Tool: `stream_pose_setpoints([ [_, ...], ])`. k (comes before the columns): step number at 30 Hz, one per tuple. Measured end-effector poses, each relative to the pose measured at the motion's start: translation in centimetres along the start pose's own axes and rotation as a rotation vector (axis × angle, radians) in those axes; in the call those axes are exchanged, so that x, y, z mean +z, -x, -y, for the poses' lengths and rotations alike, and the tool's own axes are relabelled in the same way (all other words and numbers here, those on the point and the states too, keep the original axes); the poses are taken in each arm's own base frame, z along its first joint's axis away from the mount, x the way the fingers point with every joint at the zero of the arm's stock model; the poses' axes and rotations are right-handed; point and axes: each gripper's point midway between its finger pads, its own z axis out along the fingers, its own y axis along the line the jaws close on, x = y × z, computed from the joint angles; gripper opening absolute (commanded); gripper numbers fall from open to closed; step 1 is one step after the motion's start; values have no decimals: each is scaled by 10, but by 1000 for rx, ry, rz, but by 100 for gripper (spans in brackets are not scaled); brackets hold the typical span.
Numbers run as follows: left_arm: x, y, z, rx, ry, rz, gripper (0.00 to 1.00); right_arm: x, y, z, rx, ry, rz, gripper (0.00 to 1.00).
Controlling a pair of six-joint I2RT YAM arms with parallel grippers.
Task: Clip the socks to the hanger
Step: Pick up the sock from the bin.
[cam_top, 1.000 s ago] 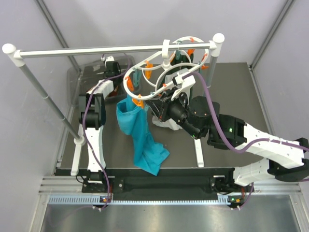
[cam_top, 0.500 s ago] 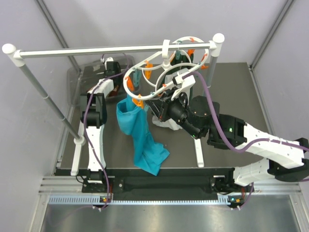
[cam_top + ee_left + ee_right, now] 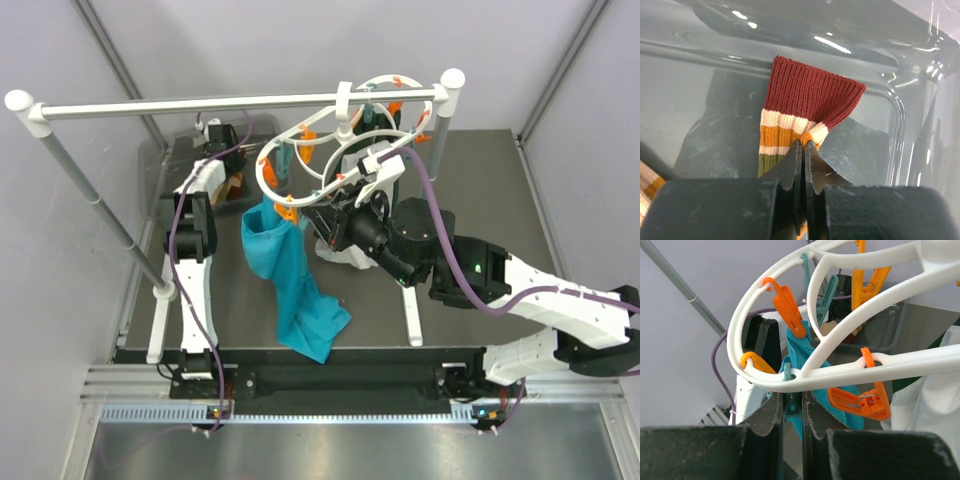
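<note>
Red-cuffed sock (image 3: 805, 107) pinched tight by the left gripper (image 3: 804, 150), far left, ready for lifting. Meanwhile the right gripper (image 3: 791, 410) clamps the hanger (image 3: 840, 375), likely steadying it.

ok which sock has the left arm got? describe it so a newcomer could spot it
Find the long white rail across the back; below its left half sits a clear plastic bin. The left gripper is down in it, shut on the sock: small, ribbed, dark red end over cream, orange and olive stripes, unlike the big plain teal cloth hanging from the hanger.
</note>
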Motion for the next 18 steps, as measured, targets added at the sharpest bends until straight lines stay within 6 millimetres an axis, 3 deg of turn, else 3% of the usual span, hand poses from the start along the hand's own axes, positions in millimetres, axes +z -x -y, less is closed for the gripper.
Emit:
stream_pose_setpoints([
  [3, -9, -4, -2, -5, 6, -13, 0, 0, 0, 0, 0, 1, 0, 0],
  [7, -42, -13, -10, -30, 24, -51, 0, 1, 1, 1, 2, 0, 2, 0],
  [11, -104, 4, -7, -75, 1, -14, 0, 1, -2, 6, 8, -8, 6, 0],
  [18, -239, 68, 17, -153, -168, 182, 0, 1, -1, 12, 30, -11, 12, 0],
])
